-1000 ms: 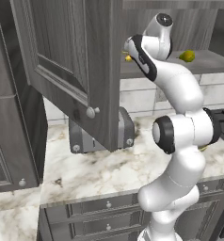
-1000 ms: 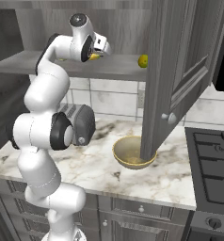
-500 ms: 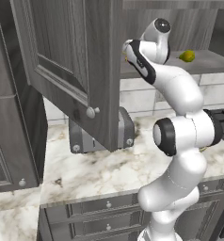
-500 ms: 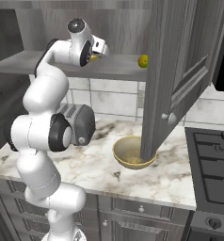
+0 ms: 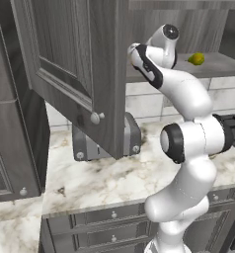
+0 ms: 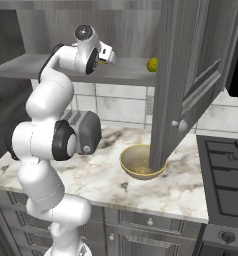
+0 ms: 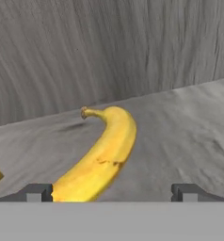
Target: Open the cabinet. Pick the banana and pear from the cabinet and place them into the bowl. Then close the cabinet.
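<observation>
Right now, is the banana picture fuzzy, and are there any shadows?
In the hand view the banana looks sharp, with a soft dark shadow on the shelf beside its stem; in the right base view the bowl sits partly hidden behind the open door, with no door shade seen on it.

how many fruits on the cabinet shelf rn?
2 clearly. Banana lies on the shelf right before the open gripper; pear sits further right on it. A yellow sliver at hand view's left edge is unidentifiable.

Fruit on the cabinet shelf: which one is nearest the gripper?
The banana: it lies right before the open gripper, while the pear sits farther along the shelf.
</observation>
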Controlling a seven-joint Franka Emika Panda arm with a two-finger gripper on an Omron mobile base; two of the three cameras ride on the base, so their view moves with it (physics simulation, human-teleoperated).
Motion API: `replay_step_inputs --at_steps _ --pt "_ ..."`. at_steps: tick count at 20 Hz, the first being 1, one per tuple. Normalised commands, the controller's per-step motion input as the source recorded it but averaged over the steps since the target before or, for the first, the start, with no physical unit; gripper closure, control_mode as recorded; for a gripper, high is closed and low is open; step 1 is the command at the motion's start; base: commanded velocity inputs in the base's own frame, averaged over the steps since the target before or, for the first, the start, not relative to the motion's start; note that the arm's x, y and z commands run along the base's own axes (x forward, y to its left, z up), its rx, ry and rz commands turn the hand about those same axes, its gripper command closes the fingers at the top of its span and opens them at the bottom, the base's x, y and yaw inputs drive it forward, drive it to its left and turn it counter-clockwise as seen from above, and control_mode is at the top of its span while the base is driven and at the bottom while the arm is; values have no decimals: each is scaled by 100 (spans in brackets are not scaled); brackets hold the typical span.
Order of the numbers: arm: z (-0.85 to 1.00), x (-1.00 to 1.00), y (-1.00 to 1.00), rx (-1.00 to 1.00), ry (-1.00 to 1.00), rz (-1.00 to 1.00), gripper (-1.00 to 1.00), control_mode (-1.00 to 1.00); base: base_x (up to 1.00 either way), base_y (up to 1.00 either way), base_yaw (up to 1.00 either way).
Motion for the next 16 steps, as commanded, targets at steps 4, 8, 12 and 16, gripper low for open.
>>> replay_step_inputs --at_steps 4,8,12,16 --pt "-10 40 8 5 0 0 -100 -100 0 0 0" --pt "-16 52 15 2 0 0 -100 -100 0 0 0" --pt "-30 31 25 4 3 0 100 -100 0 0 0" --pt "-9 6 8 0 2 0 100 -100 0 0 0"
